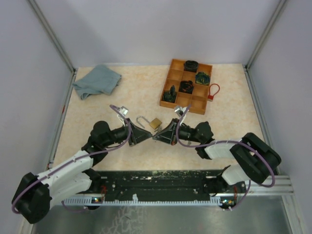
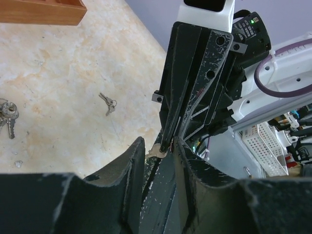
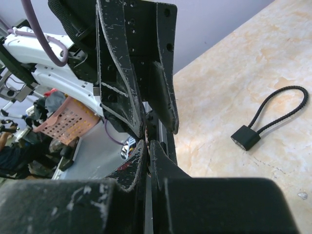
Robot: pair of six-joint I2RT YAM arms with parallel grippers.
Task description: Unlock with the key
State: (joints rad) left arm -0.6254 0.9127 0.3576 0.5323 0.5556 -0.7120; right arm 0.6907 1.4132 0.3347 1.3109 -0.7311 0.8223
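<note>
A brass padlock [image 1: 155,123] with its steel shackle lies on the table just beyond the two grippers. My left gripper [image 1: 145,136] and right gripper [image 1: 156,136] meet tip to tip. In the left wrist view a small pale key [image 2: 156,152] is pinched in the right gripper's tips. The left gripper [image 2: 158,146] is open, its fingers on either side of those tips and the key. In the right wrist view the right gripper [image 3: 147,144] is shut on something thin that barely shows. The padlock shows in neither wrist view.
A wooden compartment tray [image 1: 173,76] with dark locks stands at the back right, with a red cable lock [image 1: 213,91] beside it. A blue cloth [image 1: 97,80] lies back left. Loose keys [image 2: 108,103] and a black cable lock [image 3: 246,137] lie on the table.
</note>
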